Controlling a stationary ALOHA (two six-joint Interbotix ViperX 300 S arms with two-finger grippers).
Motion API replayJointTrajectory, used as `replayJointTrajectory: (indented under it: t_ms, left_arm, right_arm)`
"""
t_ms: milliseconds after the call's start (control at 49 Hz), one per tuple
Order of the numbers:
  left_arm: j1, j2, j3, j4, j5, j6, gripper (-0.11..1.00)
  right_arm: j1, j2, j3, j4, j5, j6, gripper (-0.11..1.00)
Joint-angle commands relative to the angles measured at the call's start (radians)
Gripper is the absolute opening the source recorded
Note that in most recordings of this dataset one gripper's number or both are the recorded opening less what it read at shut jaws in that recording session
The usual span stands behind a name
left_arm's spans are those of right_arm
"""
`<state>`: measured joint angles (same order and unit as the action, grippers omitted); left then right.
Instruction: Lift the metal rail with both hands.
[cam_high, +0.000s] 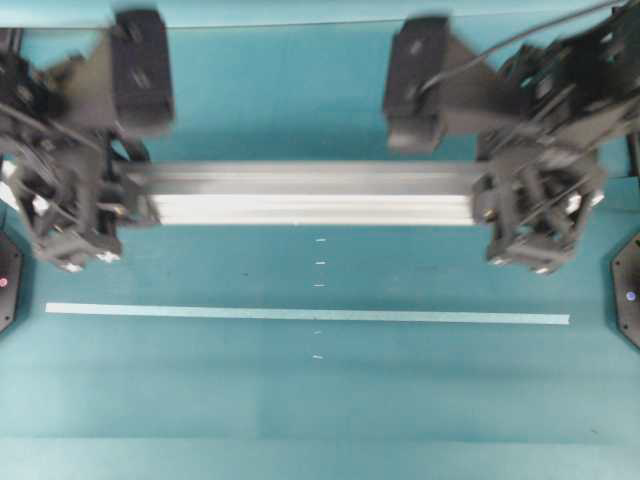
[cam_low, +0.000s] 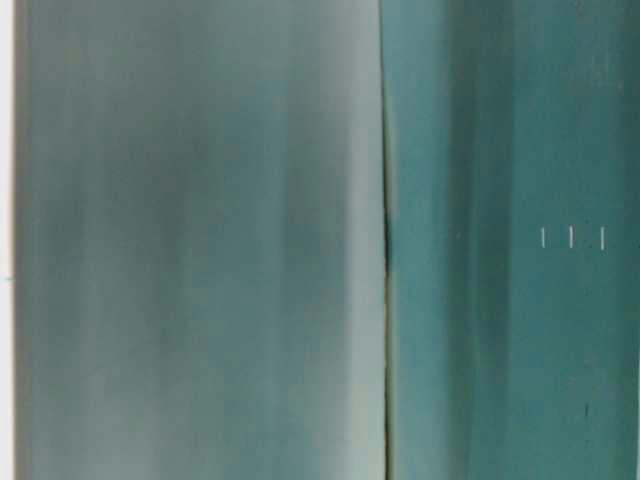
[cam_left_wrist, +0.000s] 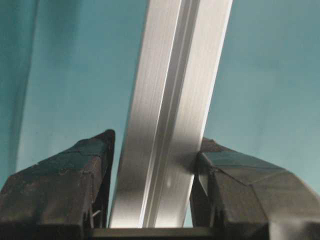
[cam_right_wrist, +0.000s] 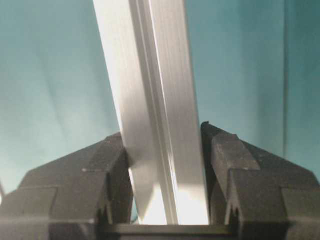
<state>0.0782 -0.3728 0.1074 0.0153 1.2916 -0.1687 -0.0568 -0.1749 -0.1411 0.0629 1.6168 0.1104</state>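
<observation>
Gripped at both ends, the metal rail (cam_high: 300, 193) hangs closest to the overhead camera and looms large and a little blurred, running level from left to right across the far half of the scene. Its grooved silver faces catch the light, brightest along the near edge. Below it lies the teal table (cam_high: 320, 400), the widest thing in sight, with a seam running across its near part.

Next in size are the two black arms. On the left, the left gripper (cam_high: 125, 195) is closed on the rail's left end; its wrist view shows the rail (cam_left_wrist: 170, 125) rising between the two black fingers (cam_left_wrist: 60, 190), the right-hand one pressed against the metal and the left-hand one just beside it, with teal table showing on either side. On the right, the right gripper (cam_high: 490, 200) is likewise clamped on the rail's right end; its wrist view shows the rail (cam_right_wrist: 155, 125) wedged between both fingers (cam_right_wrist: 245, 185), each touching a side face.

A thin pale tape strip (cam_high: 300, 314) lies flat on the table nearer than the rail and parallel to it, reaching farther to either side. Several tiny white marks (cam_high: 320, 263) sit in a short line between the rail and the strip, with a few more just nearer than the strip.

The table-level view gives only blurred grey and teal surfaces.
</observation>
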Motion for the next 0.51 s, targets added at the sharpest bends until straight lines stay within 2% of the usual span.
replayJointTrajectory:
  t_ms: [0,224,489]
  left_arm:
    - [0.049,0.021,-0.123,0.005,0.041,-0.031,0.35]
    - [0.049,0.115,-0.316,0.008,0.193,-0.028,0.35]
    - [0.048,0.169,-0.425,0.011,0.253,0.012,0.35]
  right_arm:
    - [0.008,-0.008,-0.081,0.005,0.012,0.064,0.38]
    - [0.008,-0.009,-0.153,-0.002,0.074,0.067,0.38]
    - [0.009,-0.015,-0.155,-0.008,0.08,0.071,0.38]
